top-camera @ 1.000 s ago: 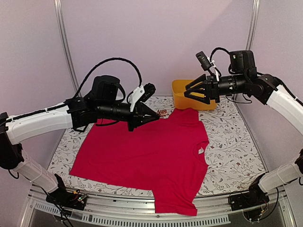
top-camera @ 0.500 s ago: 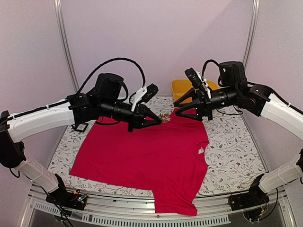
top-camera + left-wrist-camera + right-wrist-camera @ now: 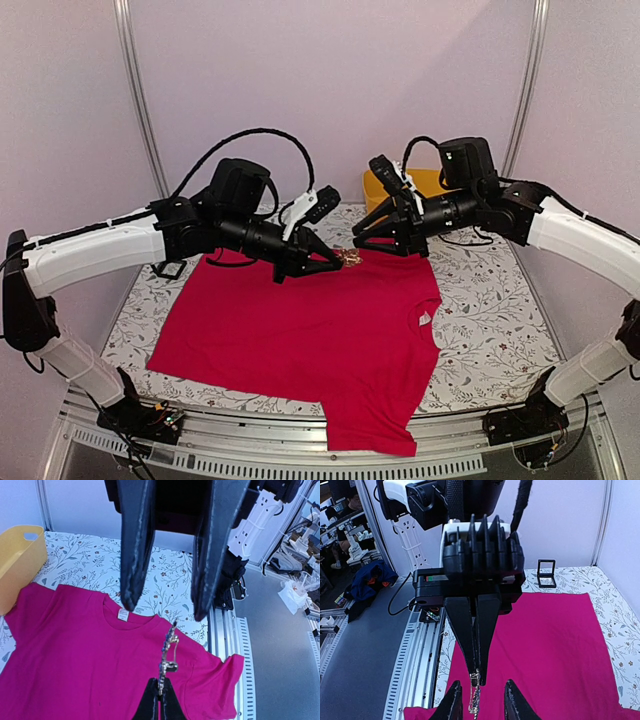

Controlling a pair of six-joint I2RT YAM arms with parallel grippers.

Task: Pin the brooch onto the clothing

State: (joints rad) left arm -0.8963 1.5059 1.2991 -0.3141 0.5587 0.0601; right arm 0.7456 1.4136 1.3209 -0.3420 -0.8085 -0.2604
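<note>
The red-pink T-shirt (image 3: 320, 320) lies flat on the floral tablecloth, its white neck label (image 3: 123, 615) showing in the left wrist view. My left gripper (image 3: 335, 262) is shut on the lower end of the small silvery-gold brooch (image 3: 349, 258) and holds it in the air above the shirt's far sleeve. The brooch (image 3: 168, 652) stands up from the shut fingertips (image 3: 160, 695). My right gripper (image 3: 360, 238) is open and faces the left one. Its fingertips (image 3: 455, 700) flank the brooch's free end (image 3: 475, 696) without touching it.
A yellow bin (image 3: 420, 182) stands at the back of the table behind the right gripper. A small open black box (image 3: 546, 573) sits on the tablecloth (image 3: 490, 300) beyond the shirt's hem. The shirt's lower sleeve hangs over the table's front edge (image 3: 370, 435).
My right gripper has swung left from above the yellow bin and come down to the brooch, staying open. My left gripper has stayed almost still with the brooch.
</note>
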